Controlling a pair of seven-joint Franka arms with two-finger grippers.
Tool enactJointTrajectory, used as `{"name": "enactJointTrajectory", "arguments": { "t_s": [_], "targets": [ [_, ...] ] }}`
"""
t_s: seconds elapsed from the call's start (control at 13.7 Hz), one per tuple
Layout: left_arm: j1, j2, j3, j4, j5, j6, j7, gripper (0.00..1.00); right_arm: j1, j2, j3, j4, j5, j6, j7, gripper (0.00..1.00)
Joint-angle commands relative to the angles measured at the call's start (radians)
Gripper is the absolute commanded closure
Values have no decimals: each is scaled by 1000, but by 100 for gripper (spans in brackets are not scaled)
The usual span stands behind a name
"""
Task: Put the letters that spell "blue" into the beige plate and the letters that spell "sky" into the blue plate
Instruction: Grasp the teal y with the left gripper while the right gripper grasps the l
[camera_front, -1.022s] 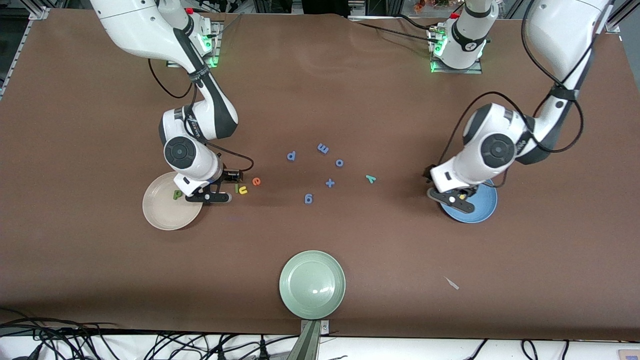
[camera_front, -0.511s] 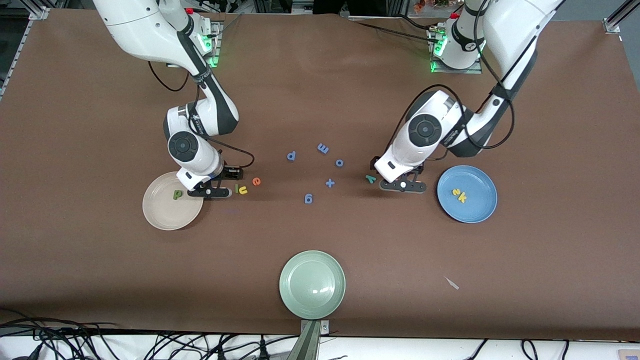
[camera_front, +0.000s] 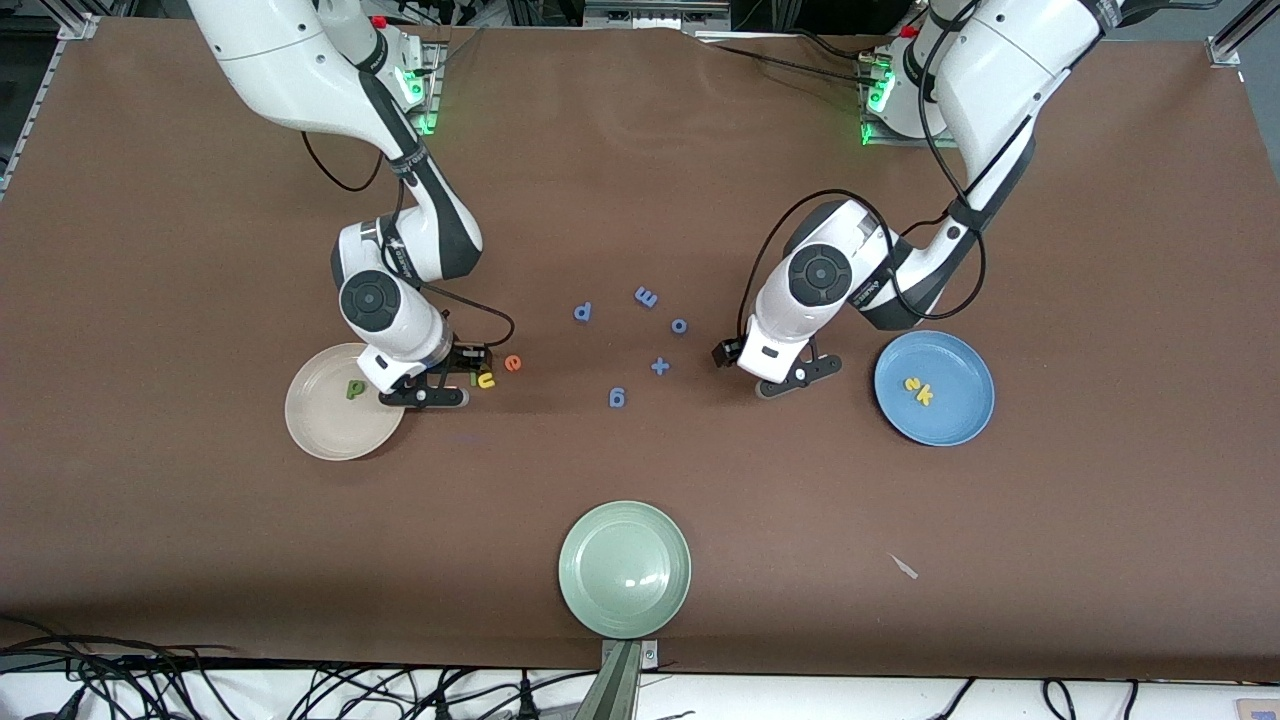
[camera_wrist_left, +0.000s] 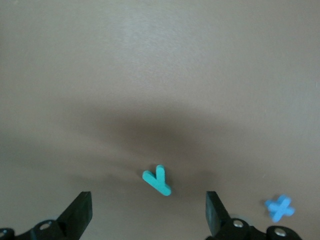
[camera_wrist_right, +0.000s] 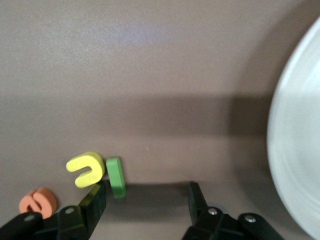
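Observation:
The beige plate (camera_front: 330, 430) holds the dark green b (camera_front: 354, 388). Beside it, my right gripper (camera_front: 425, 392) is low over the table and open (camera_wrist_right: 146, 200). The green l (camera_wrist_right: 116, 177) lies between its fingers, close against one fingertip (camera_wrist_right: 97, 197). The yellow u (camera_front: 486, 380) touches the l, and the orange e (camera_front: 512, 363) lies just past it. The blue plate (camera_front: 950, 420) holds the yellow s (camera_front: 912, 384) and yellow k (camera_front: 925, 396). My left gripper (camera_front: 790, 378) hangs open (camera_wrist_left: 148, 212) over the teal y (camera_wrist_left: 157, 180), which the hand hides in the front view.
Several all-blue letters lie mid-table: p (camera_front: 583, 312), m (camera_front: 646, 297), o (camera_front: 679, 325), x (camera_front: 660, 366) and 9 (camera_front: 617, 398). A pale green plate (camera_front: 624, 568) sits near the front edge. A small pale scrap (camera_front: 904, 567) lies toward the left arm's end.
My left arm swung from over the blue plate toward mid-table and now covers the teal y. My right gripper edged toward the l and u.

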Motion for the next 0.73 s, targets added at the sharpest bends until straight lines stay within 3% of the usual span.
{"name": "enactJointTrajectory", "arguments": {
  "t_s": [0.0, 0.15, 0.37, 0.58, 0.66],
  "targets": [
    [-24, 26, 18, 8, 78, 38, -217, 0, 4, 20, 4, 16, 15, 7, 4, 25],
    [-26, 42, 18, -5, 153, 44, -316, 0, 4, 12, 4, 14, 15, -1, 2, 25],
    [-30, 72, 18, -6, 182, 80, -376, 9, 4, 15, 4, 14, 15, -10, -1, 26],
    [-40, 87, 20, -6, 184, 95, -382, 23, 2, 20, 2, 14, 15, 5, -10, 44],
    [-41, 90, 20, -6, 194, 95, -382, 34, 1, 20, 4, 16, 15, 7, -12, 51]
  ]
}}
